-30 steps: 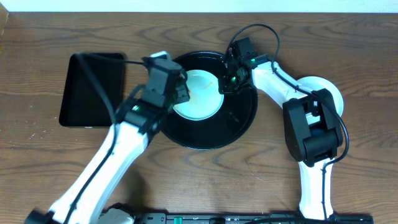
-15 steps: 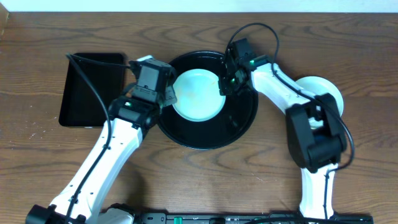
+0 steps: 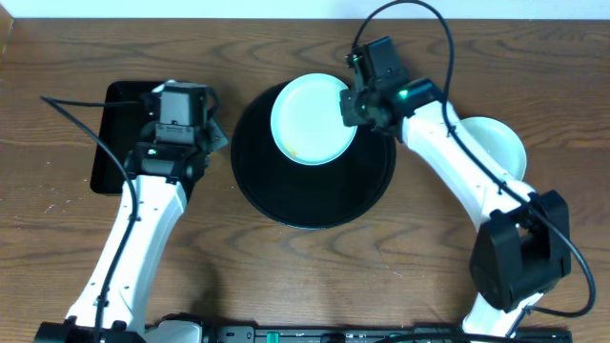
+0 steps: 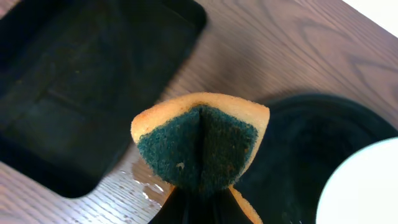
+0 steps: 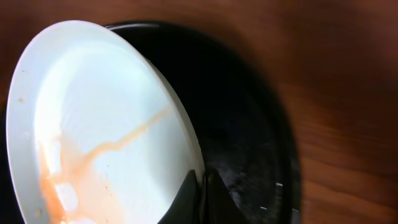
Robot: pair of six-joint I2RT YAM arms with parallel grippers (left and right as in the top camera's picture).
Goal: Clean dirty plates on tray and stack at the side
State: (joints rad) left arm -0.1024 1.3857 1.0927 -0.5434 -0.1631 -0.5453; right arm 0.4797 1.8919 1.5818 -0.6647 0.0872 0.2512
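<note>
Two trays lie on the table (image 3: 57, 238): one round tray (image 3: 315, 205) in the middle and one rectangular tray (image 3: 119, 157) at its 9 o'clock. There is one sponge (image 4: 199, 140) and, for certain, one pale blue plate (image 3: 307, 119). At 3 o'clock of the round tray, on the bare wood, sits a pale stack (image 3: 500, 143); it is half under the right arm (image 3: 457, 162), so it may be one plate or two, and I cannot count it.

The left gripper (image 4: 199, 202) has its jaws clamped on the sponge, which is folded with the green scouring face outward; it hangs by the near edge of the rectangular tray, with wet marks (image 4: 146, 186) on the wood below. The right gripper (image 3: 351, 107) has its jaws pinched on the pale blue plate's rim, at that plate's 3 o'clock edge. The plate is tilted and raised off the tray floor, overlapping the round tray's rim at 12 o'clock; orange-brown streaks (image 5: 93, 155) run across its face in the right wrist view.

Half a second ago the left gripper was at the plate's 9 o'clock edge over the round tray; it has since drawn back toward 9 o'clock. The plate then lay lower inside the rim; it has since moved toward 12 o'clock. The right arm has swung its elbow outward, uncovering more of the pale stack.
</note>
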